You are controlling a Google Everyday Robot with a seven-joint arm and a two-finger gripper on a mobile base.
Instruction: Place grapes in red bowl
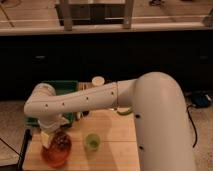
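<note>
Grapes (62,142), a dark bumpy cluster, sat inside the red bowl (56,155) at the front left corner of the wooden worktop (112,145) as the robot's white arm (80,102) reached across it. The arm ran from the bulky white body on the right, stretched leftward over the back of the worktop, bent at a rounded elbow near the left edge, and turned downward toward the bowl. Its gripper (50,136) hung at the end of that downward link, directly over the bowl's left side and just beside the grapes, close enough that contact with the fruit could not be judged. Whether the fingers were spread or closed could not be told, since the pale wrist housing and the fruit merged at that spot. A small green cup (92,141) stood upright on the worktop just to the right of the bowl, apart from it. Behind the arm, a green rectangular bin (62,87) rested at the back left, partly hidden by the forearm, and a pale round-topped container (98,80) showed just above the arm beside the bin.
</note>
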